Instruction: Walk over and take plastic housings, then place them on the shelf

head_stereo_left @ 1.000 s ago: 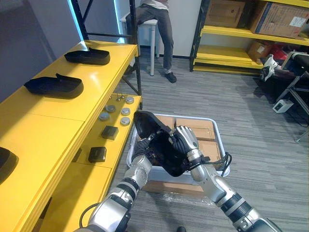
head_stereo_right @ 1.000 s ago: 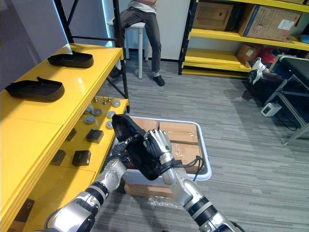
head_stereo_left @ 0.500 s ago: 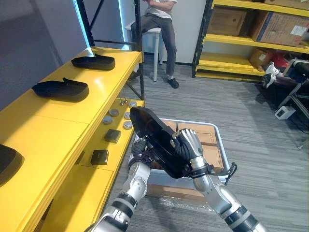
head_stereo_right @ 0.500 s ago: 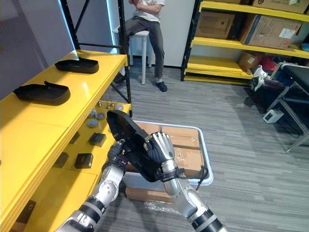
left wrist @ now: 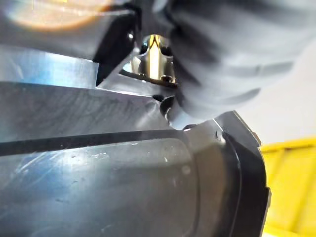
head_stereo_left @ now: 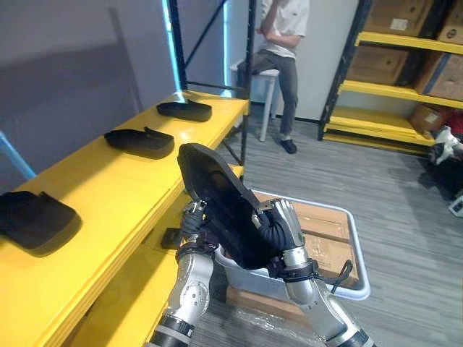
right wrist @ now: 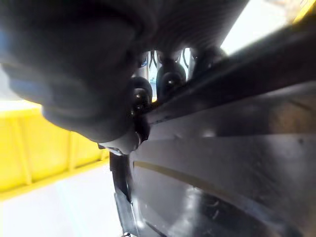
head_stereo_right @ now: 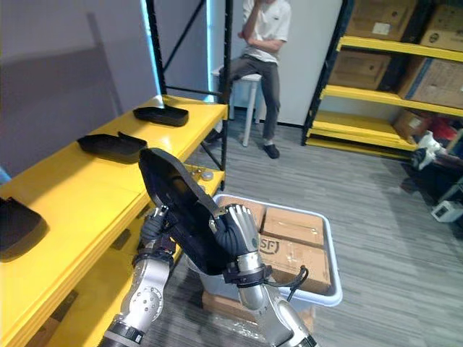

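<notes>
A black plastic housing (head_stereo_left: 217,210) stands tilted on end in front of me, held between both hands at the height of the yellow shelf top (head_stereo_left: 108,181). My left hand (head_stereo_left: 192,225) grips its lower left edge and my right hand (head_stereo_left: 284,233) is curled round its right side. In the wrist views the housing's dark surface (left wrist: 123,187) (right wrist: 222,163) lies right against each hand. Three more black housings (head_stereo_left: 184,110) (head_stereo_left: 139,142) (head_stereo_left: 32,220) lie in a row on the shelf top, with bare yellow surface between the nearest two.
A white bin (head_stereo_left: 356,249) with cardboard boxes stands on the floor below my hands. A person (head_stereo_left: 283,43) sits on a white stool at the shelf's far end. The shelf's black upright (head_stereo_left: 247,79) rises at its far corner. Yellow racks with boxes (head_stereo_left: 391,65) stand at the right.
The housing has risen with both hands from over the bin to shelf-top height and stands more upright. The view has shifted, so the shelf and its housings sit more to the right.
</notes>
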Tool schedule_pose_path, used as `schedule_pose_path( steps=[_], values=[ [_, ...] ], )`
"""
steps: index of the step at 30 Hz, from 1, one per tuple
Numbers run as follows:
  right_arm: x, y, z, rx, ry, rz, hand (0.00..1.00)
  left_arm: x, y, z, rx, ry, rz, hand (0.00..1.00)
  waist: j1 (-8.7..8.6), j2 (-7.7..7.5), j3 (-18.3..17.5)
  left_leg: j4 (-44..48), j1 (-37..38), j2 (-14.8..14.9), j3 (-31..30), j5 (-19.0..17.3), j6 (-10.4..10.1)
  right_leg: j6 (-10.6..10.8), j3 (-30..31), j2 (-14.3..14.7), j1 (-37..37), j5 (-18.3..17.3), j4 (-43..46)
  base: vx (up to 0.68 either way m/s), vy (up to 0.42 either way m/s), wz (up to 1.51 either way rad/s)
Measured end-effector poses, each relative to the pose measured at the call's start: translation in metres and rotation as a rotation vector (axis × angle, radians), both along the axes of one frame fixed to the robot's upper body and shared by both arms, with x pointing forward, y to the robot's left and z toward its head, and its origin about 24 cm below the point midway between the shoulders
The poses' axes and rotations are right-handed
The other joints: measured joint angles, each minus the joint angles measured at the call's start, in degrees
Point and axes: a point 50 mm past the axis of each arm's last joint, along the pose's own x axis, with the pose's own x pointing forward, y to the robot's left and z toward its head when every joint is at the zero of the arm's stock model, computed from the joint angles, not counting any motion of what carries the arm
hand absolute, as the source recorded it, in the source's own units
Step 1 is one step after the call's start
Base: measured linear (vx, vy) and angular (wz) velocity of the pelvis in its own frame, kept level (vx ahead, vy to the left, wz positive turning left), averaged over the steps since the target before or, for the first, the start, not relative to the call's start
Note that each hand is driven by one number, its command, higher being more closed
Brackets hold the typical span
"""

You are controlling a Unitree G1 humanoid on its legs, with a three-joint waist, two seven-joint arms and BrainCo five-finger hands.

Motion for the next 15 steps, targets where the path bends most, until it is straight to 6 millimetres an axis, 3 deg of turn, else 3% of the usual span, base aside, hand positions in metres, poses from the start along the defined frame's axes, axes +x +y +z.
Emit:
schedule_pose_path(
  steps=[11, 12, 15],
  values=[
    [-0.006, 0.002, -0.004, 0.091, 0.037, 0.048, 1.00, -0.014, 0.010, 0.010, 0.107, -0.076, 0.055, 1.00, -0.57, 0.13, -0.95, 0.02, 0.34, -0.58, -0.31, 0.07, 0.09, -0.16, -0.21, -0.57, 0.48, 0.10, 0.01, 0.00, 0.003, 0.01],
    [-0.007, 0.004, -0.004, 0.102, 0.040, 0.056, 0.00, -0.018, 0.013, 0.012, 0.124, -0.090, 0.070, 1.00, -0.70, 0.16, -0.96, 0.01, 0.41, -0.69, -0.98, 0.06, 0.08, -0.14, -0.86, -0.63, 1.13, 0.06, 0.02, 0.01, 0.013, 0.21],
    [-0.009, 0.008, -0.009, 0.122, 0.070, 0.089, 0.00, -0.024, 0.019, 0.016, 0.181, -0.116, 0.114, 1.00, -0.20, 0.49, -1.19, 0.00, 0.08, -1.09, -4.02, 0.04, 0.04, -0.12, -4.00, -0.69, 2.48, -0.88, 0.03, -0.01, -0.005, 0.50]
  ],
)
